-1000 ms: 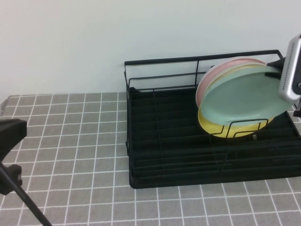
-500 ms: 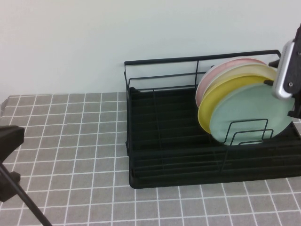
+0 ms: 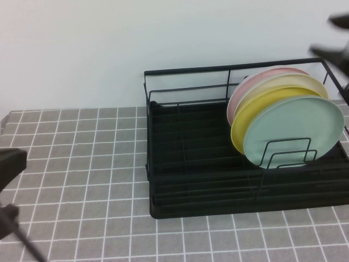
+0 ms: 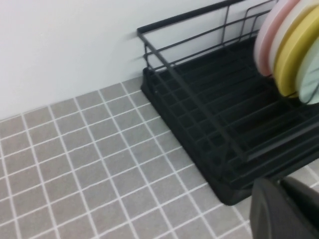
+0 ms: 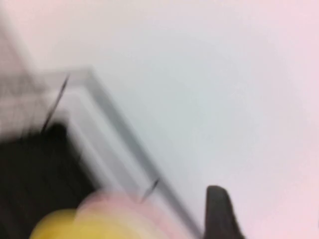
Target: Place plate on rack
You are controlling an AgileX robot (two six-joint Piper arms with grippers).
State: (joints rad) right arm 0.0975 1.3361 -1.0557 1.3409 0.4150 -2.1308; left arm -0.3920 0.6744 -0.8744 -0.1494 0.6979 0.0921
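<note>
**Student:** Where do your grippers stand, and what are they doing?

**Instructor:** Your right gripper (image 3: 334, 37) appears at the top right of the high view, above the far right corner of the rack and clear of every plate. Two dark fingers show there with a gap between them, so read it as released and holding nothing. Your left gripper (image 3: 8, 191) shows at the left edge, over the grey tiled tabletop (image 3: 82, 180), well apart from the rack; it is clenched shut on nothing.

**Student:** And the plate?

**Instructor:** The round, matte, pale mint-green plate (image 3: 294, 134) stands on edge in the large black wire dish rack (image 3: 191, 164), caught behind the small upright wire dividers (image 3: 286, 153) and leaning back on the yellow plate (image 3: 248, 117), with the pink plate (image 3: 242, 90) at the rear. The placement looks complete.

**Student:** How do you finish the step well?

**Instructor:** Judge it as a retreat: lift your right arm up and away, keeping the fingers spread and outside the plate rims and the top rail, since a brush could tip the leaning stack. Your right arm reaches in from the upper right; your left arm is held high over the table, starting to move.
</note>
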